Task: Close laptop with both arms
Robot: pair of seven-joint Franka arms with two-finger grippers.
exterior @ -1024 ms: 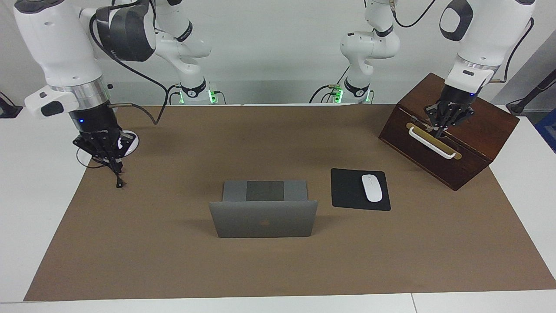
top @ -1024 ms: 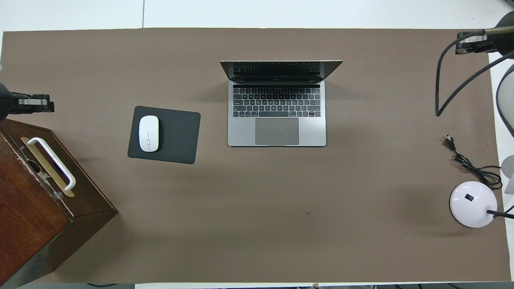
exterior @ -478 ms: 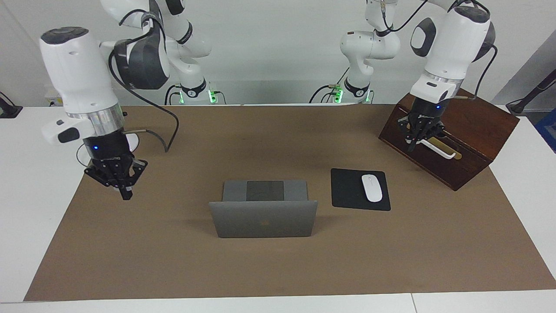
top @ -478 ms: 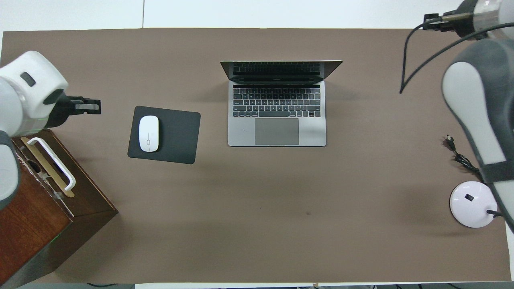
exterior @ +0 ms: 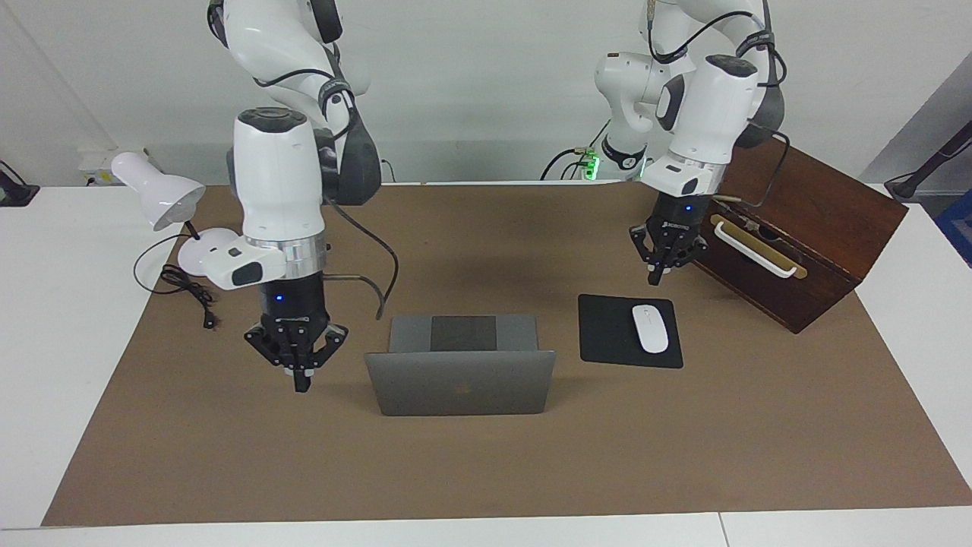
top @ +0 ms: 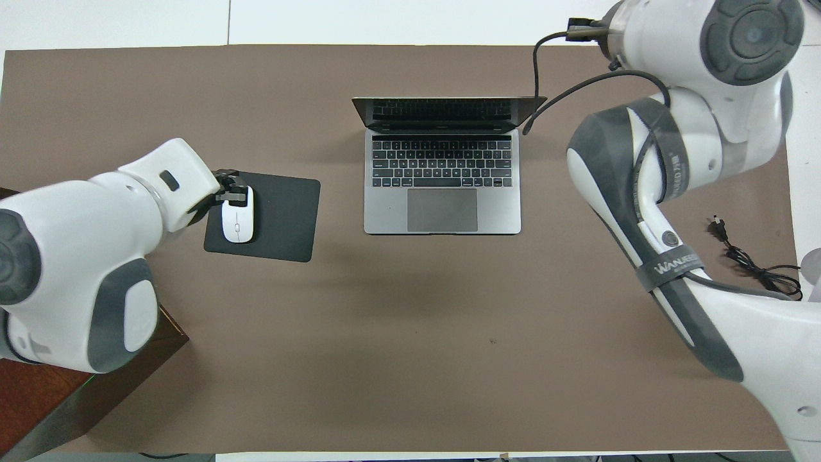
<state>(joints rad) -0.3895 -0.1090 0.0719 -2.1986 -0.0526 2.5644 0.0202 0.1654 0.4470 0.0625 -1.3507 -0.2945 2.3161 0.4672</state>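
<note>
Beside open laptop (exterior: 459, 372), right gripper (exterior: 297, 376), left gripper (exterior: 657, 272) over mat (exterior: 607, 334)

wooden box (top: 38, 398) mostly hidden by left arm, lamp (top: 809, 266) prob. cut off

White-topped table (exterior: 45, 319) — most of its surface covered by a flat brown rectangular mat (exterior: 486, 471), white margins showing at both ends and along the edge farthest from the robots. A seam divides the white top there (exterior: 719, 529). Plain pale grey wall (exterior: 486, 91) rises at the robots' end — soft, even lighting, faint shadows on the mat.
</note>
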